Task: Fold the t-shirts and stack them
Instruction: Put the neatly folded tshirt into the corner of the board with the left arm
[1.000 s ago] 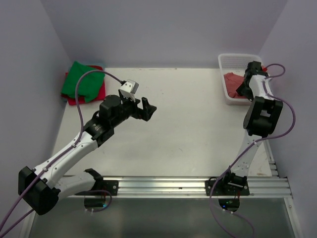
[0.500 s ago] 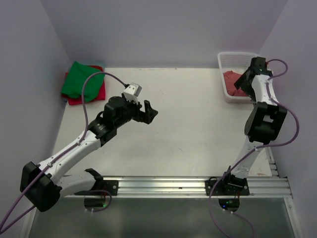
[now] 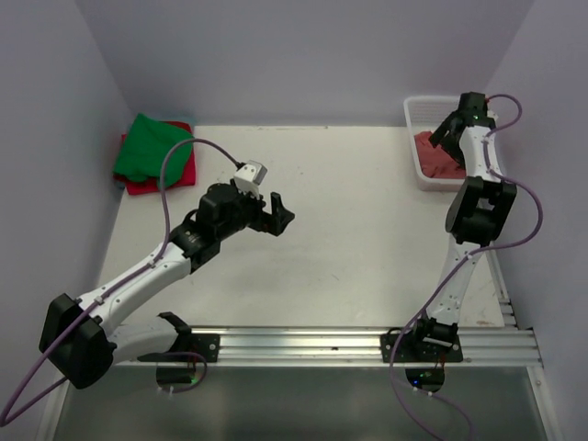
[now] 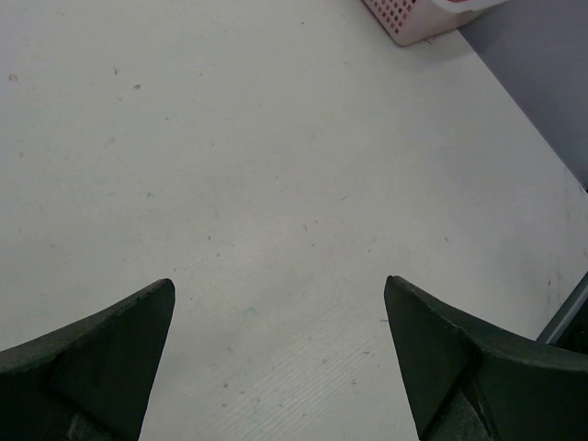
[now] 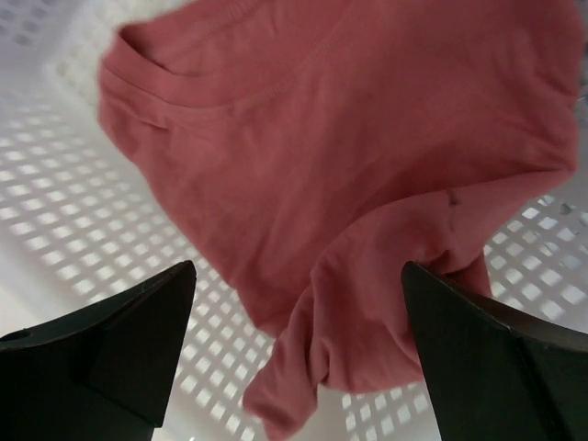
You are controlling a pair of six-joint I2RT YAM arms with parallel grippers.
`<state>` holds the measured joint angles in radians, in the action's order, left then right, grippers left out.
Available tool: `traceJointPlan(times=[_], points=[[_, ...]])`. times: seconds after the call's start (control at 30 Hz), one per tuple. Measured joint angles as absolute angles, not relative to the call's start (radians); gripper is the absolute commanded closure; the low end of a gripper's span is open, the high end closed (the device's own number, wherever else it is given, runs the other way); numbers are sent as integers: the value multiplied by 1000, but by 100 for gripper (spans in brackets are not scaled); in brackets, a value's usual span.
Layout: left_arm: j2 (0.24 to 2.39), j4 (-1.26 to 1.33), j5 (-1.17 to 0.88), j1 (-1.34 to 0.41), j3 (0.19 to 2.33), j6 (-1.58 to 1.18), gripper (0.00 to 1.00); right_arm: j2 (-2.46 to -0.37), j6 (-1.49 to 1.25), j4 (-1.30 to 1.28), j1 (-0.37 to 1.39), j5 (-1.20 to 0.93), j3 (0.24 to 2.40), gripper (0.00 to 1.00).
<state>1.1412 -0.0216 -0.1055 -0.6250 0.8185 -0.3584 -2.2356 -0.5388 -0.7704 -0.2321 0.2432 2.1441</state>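
A bright green t-shirt (image 3: 152, 145) lies folded on a red one (image 3: 163, 176) at the table's far left corner. A salmon-red t-shirt (image 5: 340, 156) lies crumpled in the white lattice basket (image 3: 415, 112) at the far right; from above the same salmon-red t-shirt (image 3: 434, 154) shows as a patch below the arm. My right gripper (image 5: 299, 276) hangs open just above it, a bunched fold between the fingers but not pinched. My left gripper (image 4: 276, 289) is open over bare table near the middle, holding nothing; the overhead view shows the left gripper (image 3: 276, 213) pointing right.
The basket's corner (image 4: 413, 18) shows at the top of the left wrist view. Purple walls close in the table on the left, back and right. A metal rail (image 3: 331, 344) carrying both arm bases runs along the near edge.
The right gripper has moved farther back over the basket, toward its far end. The left arm has lowered slightly. Both grippers stayed open.
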Motion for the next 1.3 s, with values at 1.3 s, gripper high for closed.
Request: traceJointPlan(times=[1.3], points=[[976,42,6,-625,787,-434,0,-1578,-264,-506,294,-105,1390,1]])
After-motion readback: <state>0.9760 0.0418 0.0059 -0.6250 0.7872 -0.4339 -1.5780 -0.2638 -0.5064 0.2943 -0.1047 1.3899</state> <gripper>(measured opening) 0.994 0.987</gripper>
